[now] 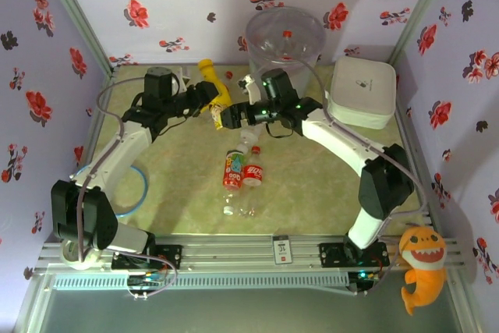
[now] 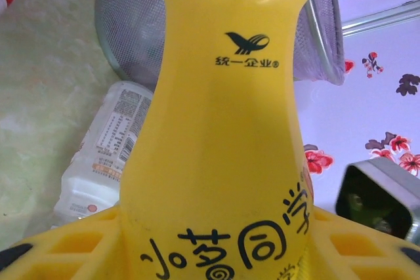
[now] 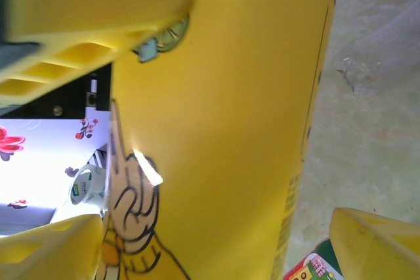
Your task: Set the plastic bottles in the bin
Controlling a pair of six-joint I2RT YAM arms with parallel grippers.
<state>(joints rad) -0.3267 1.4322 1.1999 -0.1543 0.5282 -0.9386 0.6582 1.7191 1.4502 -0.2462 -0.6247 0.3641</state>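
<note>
Noting the tall yellow plastic bottle (image 1: 212, 80) held between both grippers, cap toward the far wall, just to the near-left of the tall round grey metal-mesh bin (image 1: 261, 44) and outside it. We see the left gripper (image 1: 207, 102) clenched on this bottle: in the left wrist view its yellow fingers (image 2: 72, 247) press both sides of the lower body. The right gripper (image 1: 227, 119) straddles the same bottle with its jaws released; in the right wrist view one finger (image 3: 374, 240) stands clear of the bottle wall, with table (image 1: 327, 193) showing in the gap. We count more bottles lying nearer the arm bases: a blue-green-labelled bottle (image 1: 232, 168) touching a red-labelled bottle (image 1: 253, 173). A white-labelled bottle (image 2: 105, 155) lies beside the bin's base. A white rounded-square lidded box (image 1: 360, 93) sits right of the bin.
</note>
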